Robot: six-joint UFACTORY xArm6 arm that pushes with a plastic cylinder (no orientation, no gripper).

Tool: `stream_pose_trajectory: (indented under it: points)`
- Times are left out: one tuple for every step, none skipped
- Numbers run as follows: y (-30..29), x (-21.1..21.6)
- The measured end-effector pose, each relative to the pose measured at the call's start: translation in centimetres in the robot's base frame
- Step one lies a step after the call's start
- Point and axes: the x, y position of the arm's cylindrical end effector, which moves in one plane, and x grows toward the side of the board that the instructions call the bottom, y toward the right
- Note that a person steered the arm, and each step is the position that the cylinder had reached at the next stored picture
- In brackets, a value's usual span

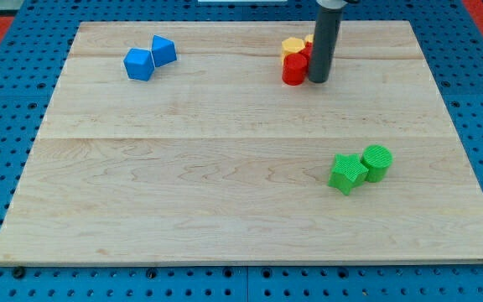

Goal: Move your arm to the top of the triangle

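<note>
My tip [319, 80] rests on the wooden board [225, 184] near the view's top, right of centre. It touches the right side of a red cylinder [293, 70]. A yellow block [292, 44] sits just behind the red one, and the rod partly hides more red and yellow behind it. A blue block that looks like a triangle [164, 50] lies far to the view's left of the tip, near the top left. It touches a second blue block [139, 65] at its lower left.
A green star-like block [346, 173] and a green cylinder [377, 162] sit side by side at the lower right. The board lies on a blue perforated table [7, 126].
</note>
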Motion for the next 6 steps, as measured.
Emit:
stream_pose_trajectory:
  points:
    - [-4.8,3.3]
    - [-16.4,2.3]
    - [-19.0,-4.0]
    - [-21.0,-10.6]
    - [-25.3,-15.0]
    - [-26.8,-15.1]
